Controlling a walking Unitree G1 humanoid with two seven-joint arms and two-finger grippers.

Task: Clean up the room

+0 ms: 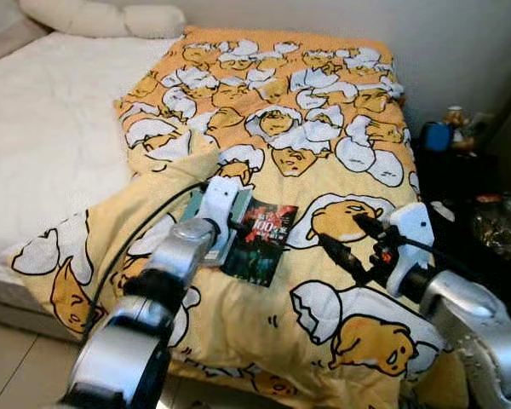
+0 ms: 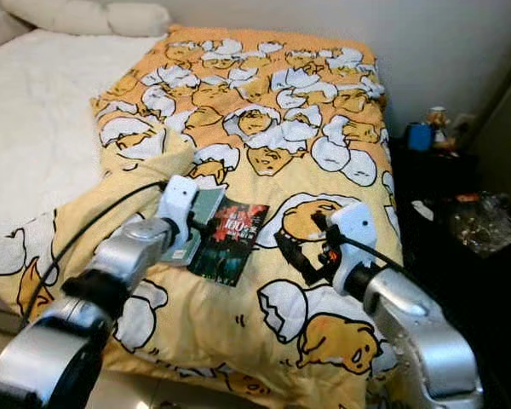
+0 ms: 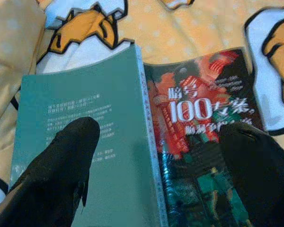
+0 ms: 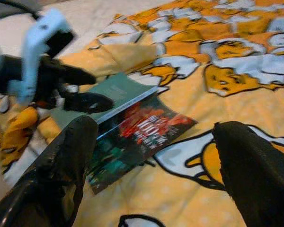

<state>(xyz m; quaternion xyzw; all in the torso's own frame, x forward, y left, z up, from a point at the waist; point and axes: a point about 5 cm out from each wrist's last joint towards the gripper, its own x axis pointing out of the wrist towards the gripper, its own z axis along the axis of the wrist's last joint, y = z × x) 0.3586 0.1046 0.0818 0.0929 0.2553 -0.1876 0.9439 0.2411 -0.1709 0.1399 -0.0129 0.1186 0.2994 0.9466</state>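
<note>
- Nearest, the right gripper (image 1: 351,241) hovers over the yellow egg-print quilt (image 1: 324,153) near the bed's foot edge, fingers spread apart, aimed toward the book (image 1: 260,241).
- The left gripper (image 4: 83,90) is above the book's teal back cover (image 3: 94,142), fingers parted.
- The book lies open, covers up, its spine running from the foot edge toward the head.
- Farthest, pillows (image 1: 102,17) rest at the head of the bed (image 1: 43,128).
</note>
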